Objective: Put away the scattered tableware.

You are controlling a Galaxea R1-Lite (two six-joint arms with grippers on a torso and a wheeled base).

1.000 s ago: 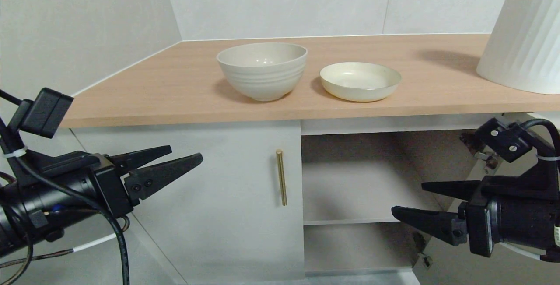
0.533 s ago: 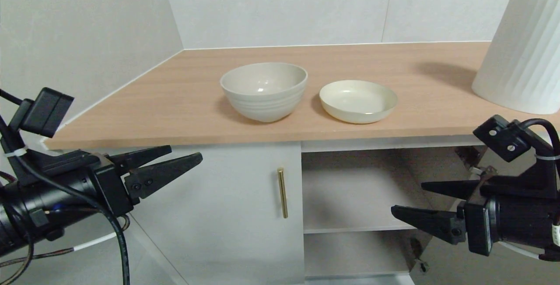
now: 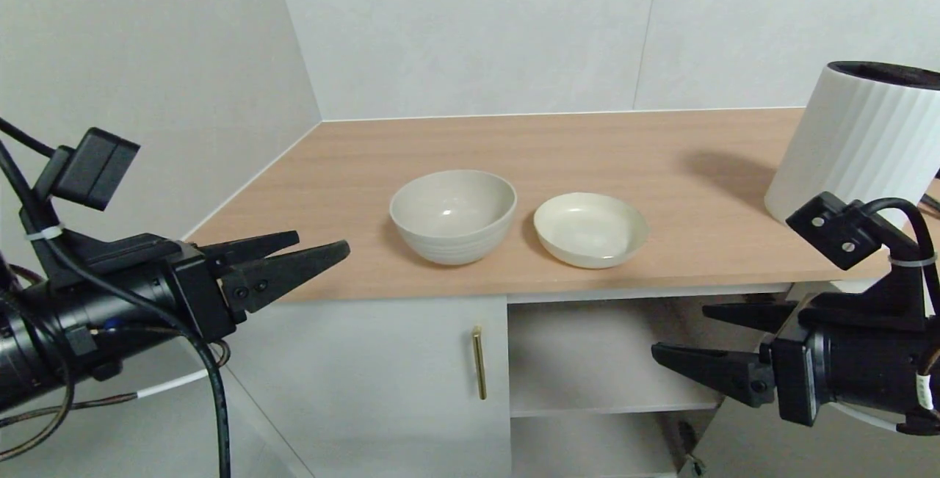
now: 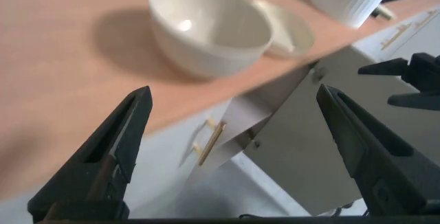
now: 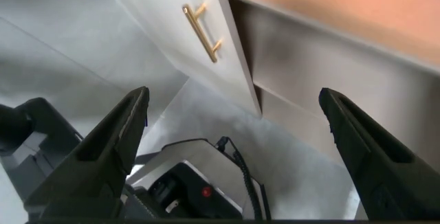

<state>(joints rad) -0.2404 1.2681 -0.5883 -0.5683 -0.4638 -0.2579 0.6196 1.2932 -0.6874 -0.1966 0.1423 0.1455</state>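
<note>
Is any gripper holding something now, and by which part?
Nothing is held. The left gripper and the right gripper are open and empty; the bowl and dish stand untouched.

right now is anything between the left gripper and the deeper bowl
Nothing visible. The left gripper, open, hovers by the front edge of the countertop, and only bare wood lies between it and the deeper bowl. The shallow dish sits on the bowl's far side.
</note>
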